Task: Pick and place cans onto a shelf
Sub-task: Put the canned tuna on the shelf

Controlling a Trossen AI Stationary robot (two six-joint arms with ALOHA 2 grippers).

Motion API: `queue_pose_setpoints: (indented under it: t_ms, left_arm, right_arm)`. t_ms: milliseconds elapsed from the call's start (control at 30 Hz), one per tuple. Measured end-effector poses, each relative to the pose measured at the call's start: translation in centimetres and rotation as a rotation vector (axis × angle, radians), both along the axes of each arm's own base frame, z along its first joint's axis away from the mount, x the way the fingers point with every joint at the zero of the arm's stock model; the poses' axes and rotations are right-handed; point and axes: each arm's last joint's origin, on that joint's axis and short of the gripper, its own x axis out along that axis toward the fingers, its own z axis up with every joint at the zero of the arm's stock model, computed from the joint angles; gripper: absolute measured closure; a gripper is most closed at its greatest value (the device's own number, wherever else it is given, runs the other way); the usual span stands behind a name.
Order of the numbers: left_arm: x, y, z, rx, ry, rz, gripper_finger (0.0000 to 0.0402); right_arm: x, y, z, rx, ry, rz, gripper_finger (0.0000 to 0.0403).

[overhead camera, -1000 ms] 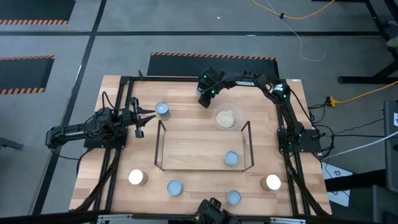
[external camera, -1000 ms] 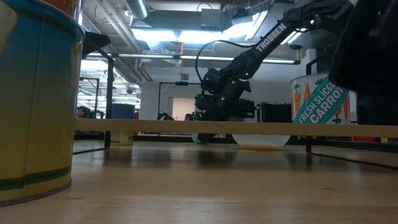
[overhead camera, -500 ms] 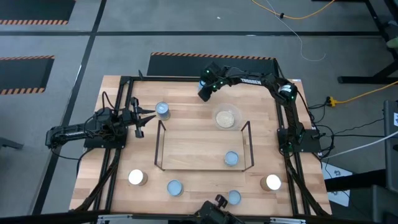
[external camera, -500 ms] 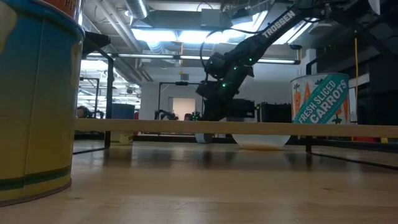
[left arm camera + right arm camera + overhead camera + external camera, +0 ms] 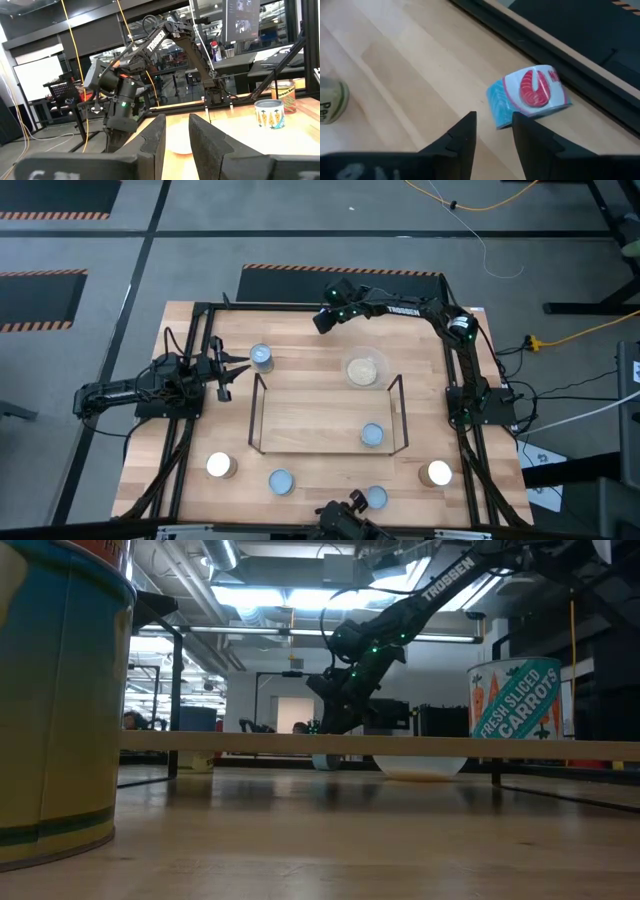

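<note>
My right gripper hangs open over the table's far edge, tipped down at a slant. Below and just ahead of its fingers a short blue can with a red fish label rests on the wood; nothing is between the fingers. The low view shows that can under the gripper. One can stands on top of the black wire shelf. Another can stands at the shelf's far left. My left gripper waits open at the table's left side.
A clear round dish with tan contents sits by the shelf's far side. Several cans stand along the near edge. The black frame runs along the far edge behind the blue can.
My right gripper has risen from close to the table beside the blue can and drawn slightly toward the far edge. It has rolled about its own line as it rose. Its finger gap looks unchanged. The blue can stays on the table.
</note>
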Motion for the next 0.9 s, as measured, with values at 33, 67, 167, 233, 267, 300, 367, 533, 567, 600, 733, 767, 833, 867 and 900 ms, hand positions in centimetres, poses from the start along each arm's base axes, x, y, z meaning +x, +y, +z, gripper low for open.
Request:
queue_pose_setpoints:
  t_ms: [33, 67, 167, 233, 267, 300, 367, 533, 567, 600, 733, 767, 833, 867, 900]
  left_arm:
    - [0.0, 0.0, 0.0, 0.0, 0.0, 0.0, 0.0324]
    - [0.0, 0.0, 0.0, 0.0, 0.001, 0.0, 0.0324]
    - [0.0, 0.0, 0.0, 0.0, 0.0, 0.0, 0.0324]
    - [0.0, 0.0, 0.0, 0.0, 0.0, 0.0, 0.0324]
    - [0.0, 0.0, 0.0, 0.0, 0.0, 0.0, 0.0324]
    - [0.0, 0.0, -0.01, 0.0, 0.001, 0.0, 0.0324]
    - [0.0, 0.0, -0.01, 0.0, 0.001, 0.0, 0.0324]
    - [0.0, 0.0, -0.01, 0.0, 0.001, 0.0, 0.0324]
    - [0.0, 0.0, -0.01, 0.0, 0.001, 0.0, 0.0324]
    - [0.0, 0.0, -0.01, 0.0, 0.001, 0.0, 0.0324]
    - [0.0, 0.0, -0.01, 0.0, 0.001, 0.001, 0.0324]
    - [0.0, 0.0, 0.0, 0.0, 0.0, 0.0, 0.0324]
    - [0.0, 0.0, -0.01, 0.0, 0.001, 0.0, 0.0324]
    - [0.0, 0.0, -0.01, 0.0, 0.001, 0.0, 0.0324]
    - [0.0, 0.0, -0.01, 0.0, 0.001, 0.001, 0.0324]
  right_arm:
    - [-0.02, -0.02, -0.01, 0.0, 0.001, 0.0, 0.0272]
    - [-0.02, -0.03, -0.03, 0.0, 0.001, 0.0, 0.0272]
    - [-0.02, -0.03, -0.04, -0.001, 0.002, 0.0, 0.0272]
    - [0.03, -0.06, -0.22, 0.0, 0.003, 0.001, 0.0272]
    - [0.06, -0.05, -0.31, 0.002, 0.004, 0.002, 0.0272]
    - [0.04, -0.04, -0.43, 0.007, 0.008, -0.001, 0.0272]
    - [0.03, -0.04, -0.46, 0.022, 0.004, -0.02, 0.0272]
    - [0.02, -0.07, -0.46, 0.047, -0.01, -0.058, 0.0272]
    - [0.02, -0.07, -0.46, 0.047, -0.01, -0.059, 0.0272]
    - [0.02, -0.07, -0.46, 0.047, -0.01, -0.059, 0.0272]
    - [0.02, -0.07, -0.46, 0.049, -0.011, -0.061, 0.0272]
    - [0.01, -0.07, -0.46, 0.05, -0.01, -0.061, 0.0272]
    - [-0.08, -0.03, -0.54, 0.062, -0.003, -0.07, 0.0272]
    - [-0.13, 0.01, -0.58, 0.075, 0.001, -0.079, 0.0272]
    - [-0.19, 0.03, -0.63, 0.079, 0.007, -0.081, 0.0272]
